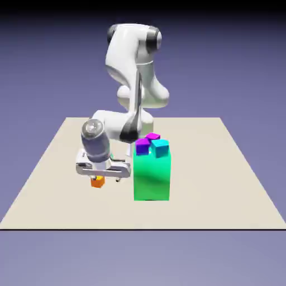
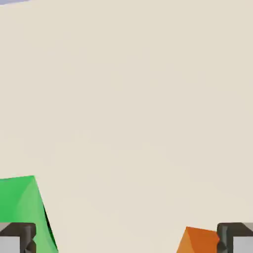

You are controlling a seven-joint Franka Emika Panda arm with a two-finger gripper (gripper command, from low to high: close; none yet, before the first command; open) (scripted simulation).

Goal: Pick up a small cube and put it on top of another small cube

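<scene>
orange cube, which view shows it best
The exterior view: the orange cube shows almost whole on the table, just below the open fingers and left of the green block. The hand view shows only its cropped top at the bottom edge, beside the right finger.

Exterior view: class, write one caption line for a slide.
Panda arm lowers its open gripper over the orange cube, beside the green block topped with purple and cyan cubes.
</scene>
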